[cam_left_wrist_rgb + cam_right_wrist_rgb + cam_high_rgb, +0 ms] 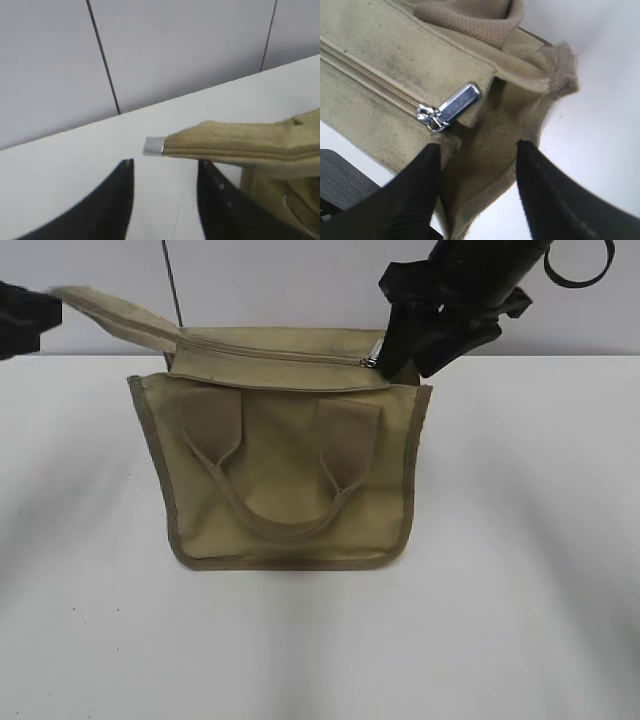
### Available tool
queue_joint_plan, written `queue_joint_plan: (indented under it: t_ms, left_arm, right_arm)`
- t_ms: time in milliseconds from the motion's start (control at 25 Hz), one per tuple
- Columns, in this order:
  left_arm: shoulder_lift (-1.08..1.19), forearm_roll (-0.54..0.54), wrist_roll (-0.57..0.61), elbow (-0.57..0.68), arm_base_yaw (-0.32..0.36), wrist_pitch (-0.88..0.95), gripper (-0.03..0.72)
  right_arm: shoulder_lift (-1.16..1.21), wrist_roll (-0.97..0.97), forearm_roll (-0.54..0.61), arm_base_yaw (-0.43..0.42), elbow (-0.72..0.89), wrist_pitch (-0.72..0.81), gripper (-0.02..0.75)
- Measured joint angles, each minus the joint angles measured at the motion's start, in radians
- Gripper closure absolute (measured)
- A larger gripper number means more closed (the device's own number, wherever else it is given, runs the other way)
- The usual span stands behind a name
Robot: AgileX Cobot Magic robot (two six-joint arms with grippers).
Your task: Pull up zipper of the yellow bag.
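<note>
The bag (285, 475) stands on a white surface (520, 620). The right wrist view shows the silver pull (454, 106) ahead of the spread right end effector (477, 150); the left end effector (165, 170), also spread, nears the zipper (235, 150) tail.

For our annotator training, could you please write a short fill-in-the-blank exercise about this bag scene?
1. The silver pull sits at the zipper's ____ end in the exterior view.
2. The right hand's fingers are ____, not gripping the pull.
3. The yellow bag rests on a ____ table.

Missing words: right; open; white
</note>
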Motion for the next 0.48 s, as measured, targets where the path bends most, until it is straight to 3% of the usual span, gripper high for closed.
queue_joint_plan:
  t_ms: [80,160,320,480]
  left_arm:
    - [-0.001,-0.026,0.000,0.035,0.000,0.051,0.287]
    - [-0.001,-0.062,0.000,0.077,0.000,0.102,0.251]
    - [-0.010,-0.165,-0.001,0.168,-0.003,0.164,0.235]
    - [-0.026,-0.249,-0.002,0.213,-0.078,0.291,0.235]
  right_arm:
    - [-0.019,-0.004,-0.001,0.000,0.000,-0.008,0.274]
    - [-0.045,-0.007,-0.015,-0.001,0.000,-0.021,0.248]
    - [-0.123,-0.006,-0.089,0.001,0.001,-0.036,0.236]
    - [-0.237,0.010,-0.182,0.003,0.043,-0.052,0.234]
